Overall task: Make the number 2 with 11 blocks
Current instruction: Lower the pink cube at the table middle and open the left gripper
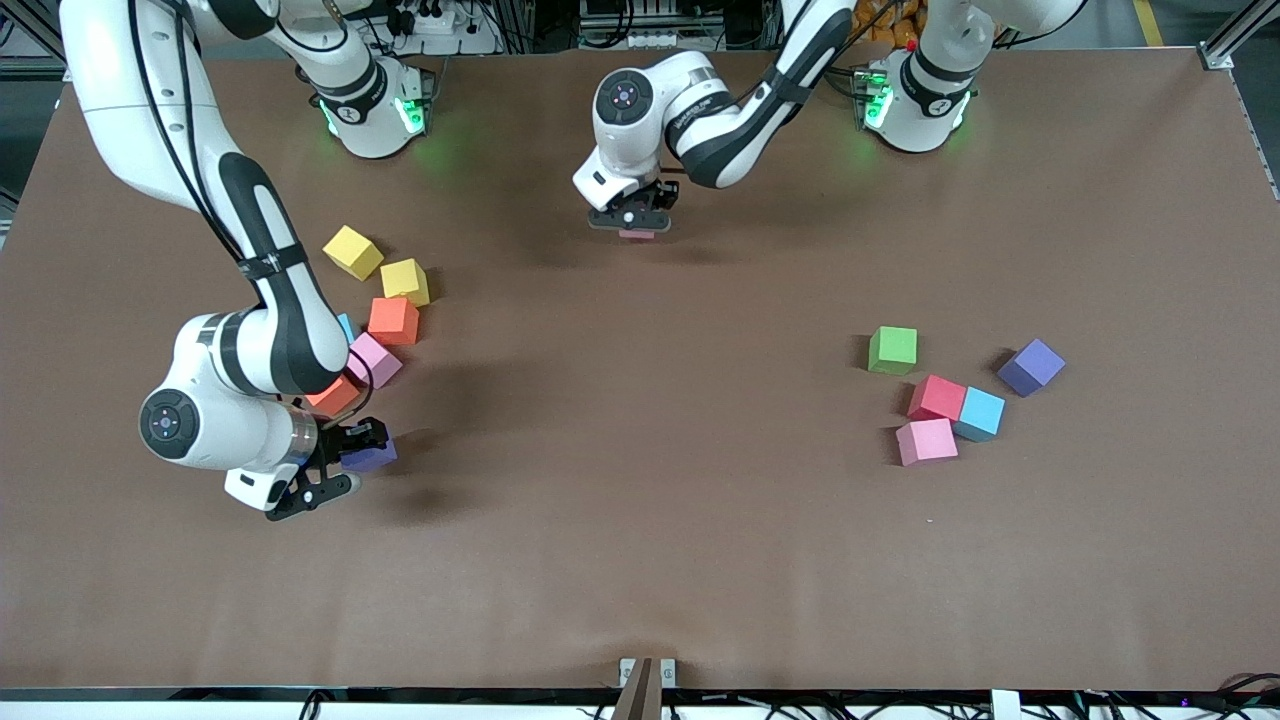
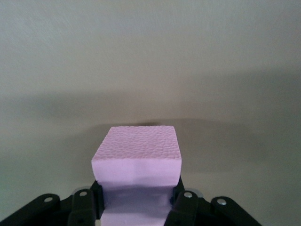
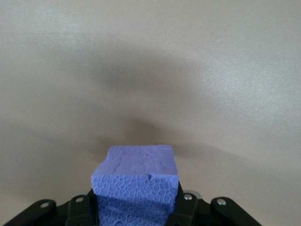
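My left gripper (image 1: 634,222) is shut on a pink block (image 1: 636,234) over bare table between the two bases; in the left wrist view the pink block (image 2: 136,155) sits squeezed between the fingers of the gripper (image 2: 136,203). My right gripper (image 1: 352,456) is shut on a purple block (image 1: 378,457) beside the cluster at the right arm's end; the right wrist view shows that purple block (image 3: 135,174) clamped in the gripper (image 3: 136,207). In the cluster lie an orange block (image 1: 393,320), a pink block (image 1: 375,360), a second orange block (image 1: 333,396) and a sliver of light blue block (image 1: 346,326), the last two partly hidden by the arm.
Two yellow cubes (image 1: 352,251) (image 1: 405,281) lie beside the cluster, closer to the bases. Toward the left arm's end sit a green block (image 1: 892,350), a red block (image 1: 936,397), a light blue block (image 1: 979,413), a pink block (image 1: 926,441) and a purple block (image 1: 1031,366).
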Controlling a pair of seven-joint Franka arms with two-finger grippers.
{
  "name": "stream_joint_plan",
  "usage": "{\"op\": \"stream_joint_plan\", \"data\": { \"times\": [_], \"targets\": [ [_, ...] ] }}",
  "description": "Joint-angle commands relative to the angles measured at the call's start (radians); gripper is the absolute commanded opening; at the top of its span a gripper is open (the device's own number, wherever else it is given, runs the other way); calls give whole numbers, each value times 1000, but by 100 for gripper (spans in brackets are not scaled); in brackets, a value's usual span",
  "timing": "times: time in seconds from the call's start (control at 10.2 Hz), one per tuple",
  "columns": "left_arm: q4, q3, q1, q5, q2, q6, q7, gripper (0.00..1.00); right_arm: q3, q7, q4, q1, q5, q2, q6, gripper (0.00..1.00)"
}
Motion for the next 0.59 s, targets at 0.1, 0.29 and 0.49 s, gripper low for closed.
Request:
{"op": "stream_joint_plan", "data": {
  "times": [0.1,0.29,0.49],
  "targets": [
    [-1,-2,-20,14,48,33,-107,0,7,12,-11,-5,6,-14,-16,0],
    [-1,-2,-23,-2,64,33,-126,0,7,14,-11,-5,6,-14,-17,0],
    [1,-10,-34,-21,68,33,-126,0,7,14,-11,-5,7,-12,-17,0]
  ]
}}
